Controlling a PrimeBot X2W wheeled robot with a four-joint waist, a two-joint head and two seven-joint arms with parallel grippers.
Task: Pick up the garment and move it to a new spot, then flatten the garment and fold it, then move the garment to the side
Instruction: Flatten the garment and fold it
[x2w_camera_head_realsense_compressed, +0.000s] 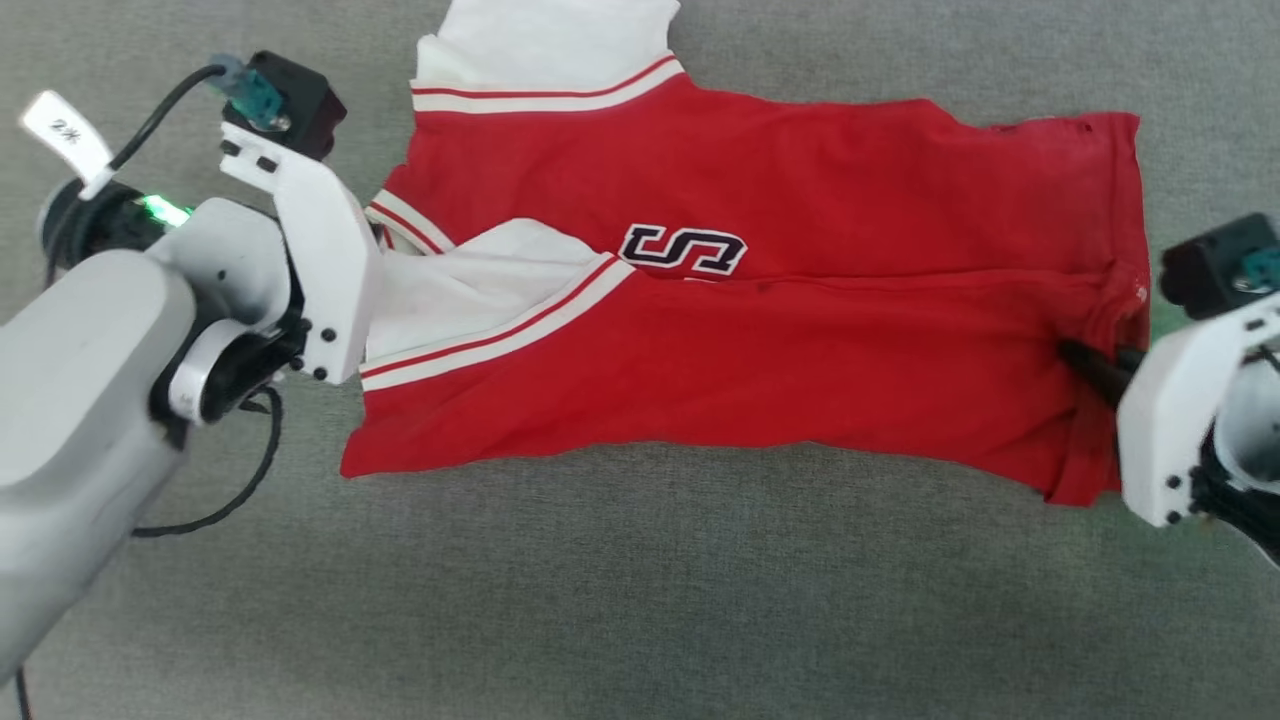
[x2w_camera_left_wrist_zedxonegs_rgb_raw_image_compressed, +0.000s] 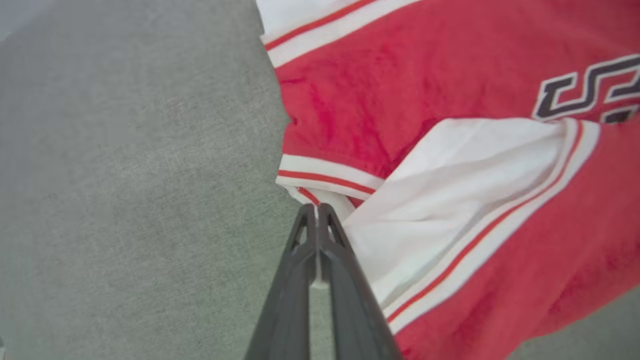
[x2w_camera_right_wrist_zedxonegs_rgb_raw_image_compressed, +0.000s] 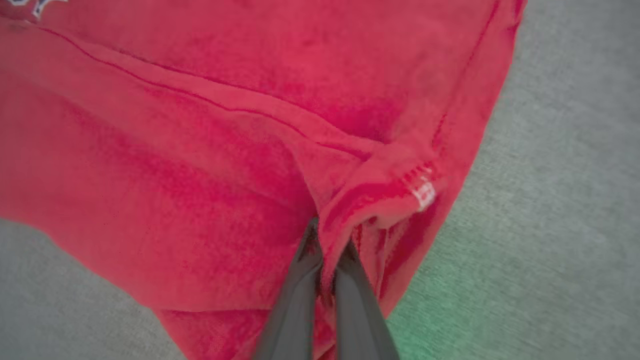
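Grey desk (x2w_camera_head_realsense_compressed: 640, 600) carries the red shirt (x2w_camera_head_realsense_compressed: 800, 330) across its middle, near half folded over, white sleeve (x2w_camera_head_realsense_compressed: 460, 290) tucked in at the left. Left fingers (x2w_camera_left_wrist_zedxonegs_rgb_raw_image_compressed: 295, 280) are pressed together on its white striped edge at the left end; right fingers (x2w_camera_right_wrist_zedxonegs_rgb_raw_image_compressed: 295, 305) pinch the red hem at the right end.

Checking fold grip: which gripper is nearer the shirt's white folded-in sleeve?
Left. The left gripper pinches the shirt beside the sleeve; right gripper grips the far red hem.
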